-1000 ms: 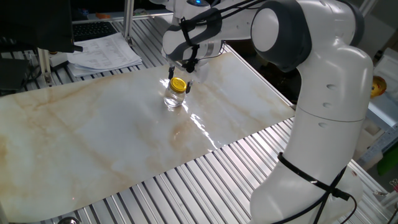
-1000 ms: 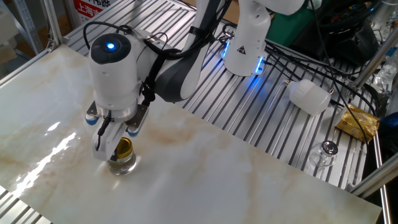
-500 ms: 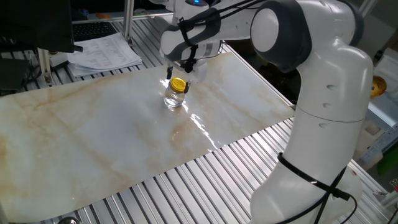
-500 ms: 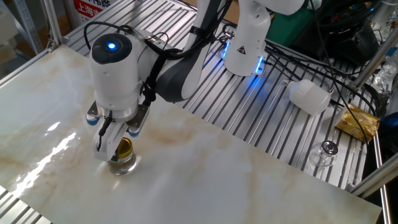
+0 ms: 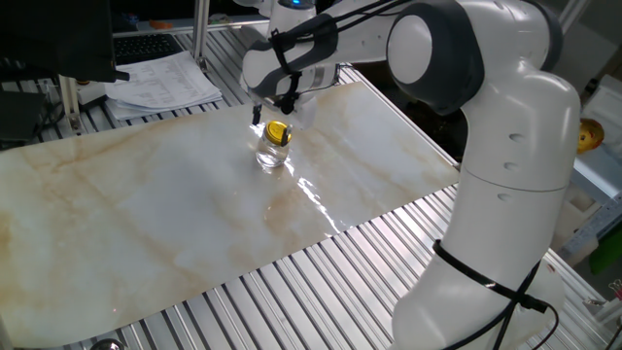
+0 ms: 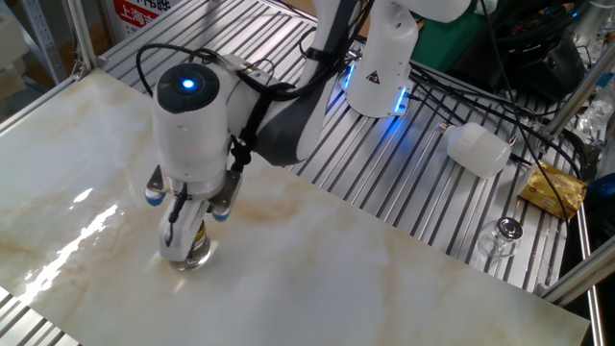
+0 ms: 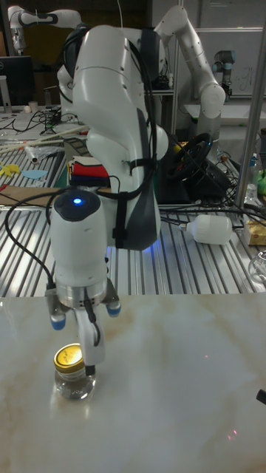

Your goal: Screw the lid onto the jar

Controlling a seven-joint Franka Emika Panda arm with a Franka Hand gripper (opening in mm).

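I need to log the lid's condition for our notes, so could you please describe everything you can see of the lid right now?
The lid is a small, round, flat cap of shiny gold-yellow metal with a bright glint on top. It sits roughly level on the mouth of the clear glass jar, which stands upright on the marble tabletop. The tool hangs just above and beside it; one finger reaches down past its rim. Whether the finger touches the lid, or whether it is threaded on, cannot be told.

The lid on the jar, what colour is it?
Shiny gold-yellow. The lid shows best in the tall fixed view, sitting on the clear jar.
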